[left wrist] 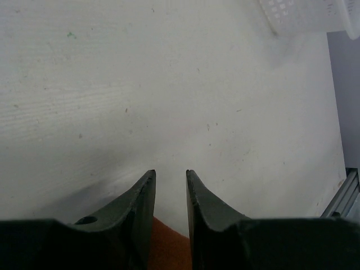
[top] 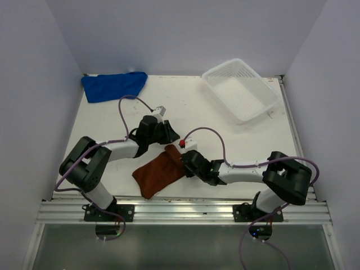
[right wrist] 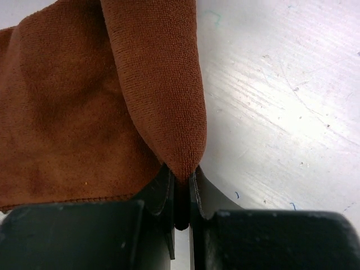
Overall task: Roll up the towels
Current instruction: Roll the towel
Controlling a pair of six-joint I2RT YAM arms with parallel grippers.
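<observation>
Right gripper [right wrist: 183, 175] is clamped tight on a fold of the rust-brown towel [right wrist: 67, 112]. Left gripper [left wrist: 170, 175] hangs partly open over the surface [left wrist: 169, 84], right by the towel's far edge

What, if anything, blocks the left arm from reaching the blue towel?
Likely nothing, so probably yes. The blue towel lies in the far-left corner, on that arm's side, across bare table. The left end effector looks open; the right end effector pinches the brown towel.
</observation>
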